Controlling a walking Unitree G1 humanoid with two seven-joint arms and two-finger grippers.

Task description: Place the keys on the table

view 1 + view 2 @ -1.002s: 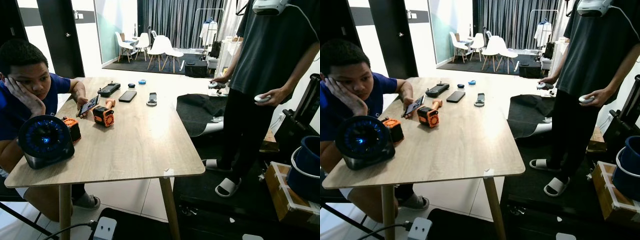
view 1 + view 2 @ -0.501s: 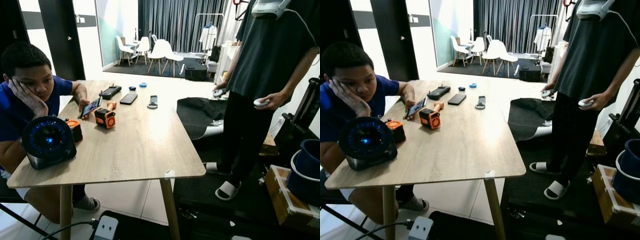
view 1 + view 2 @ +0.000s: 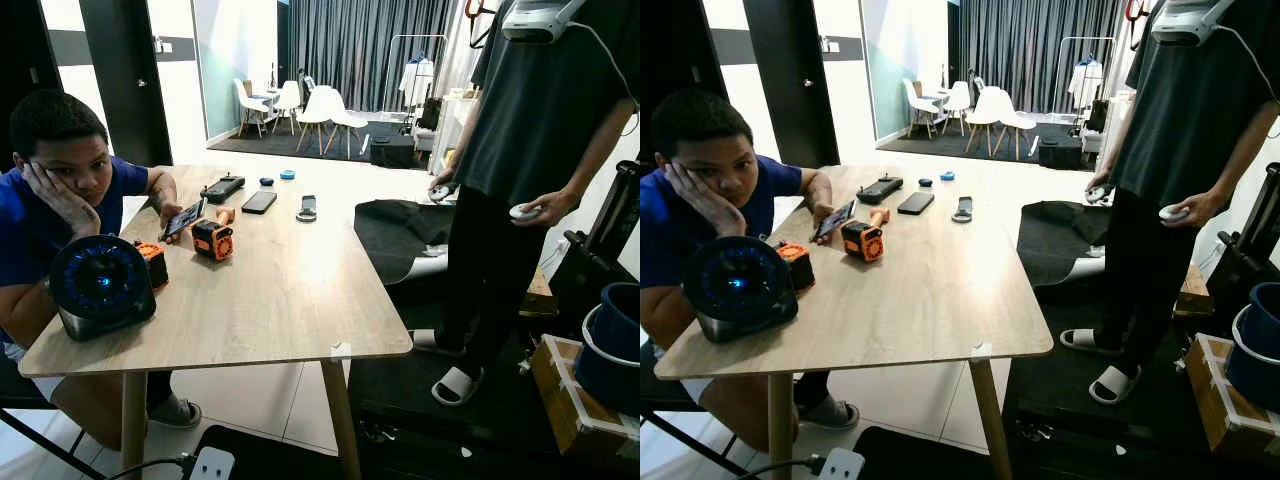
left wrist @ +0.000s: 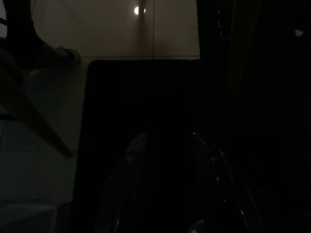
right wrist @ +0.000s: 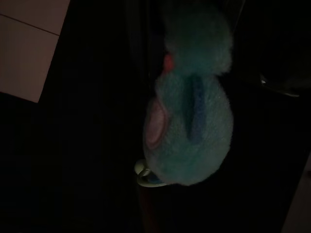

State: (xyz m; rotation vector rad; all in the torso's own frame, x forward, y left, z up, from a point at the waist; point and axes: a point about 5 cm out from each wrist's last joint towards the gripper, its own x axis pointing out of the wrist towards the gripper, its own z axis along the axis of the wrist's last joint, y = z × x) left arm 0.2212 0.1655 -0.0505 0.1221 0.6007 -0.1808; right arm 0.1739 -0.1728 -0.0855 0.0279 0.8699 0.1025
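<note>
In the dark right wrist view, the keys' fluffy teal plush keychain (image 5: 190, 107) is hanging from the right gripper (image 5: 146, 194), apparently clamped there, low over a black mat. The left gripper (image 4: 167, 145) is hanging idle, fingers parted. The wooden table (image 3: 270, 290) is standing ahead.

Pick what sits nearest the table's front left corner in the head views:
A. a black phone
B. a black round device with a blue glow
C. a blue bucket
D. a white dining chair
B: the black round device with its blue glow stands on the wooden table by the front left corner, in front of the seated person.
</note>
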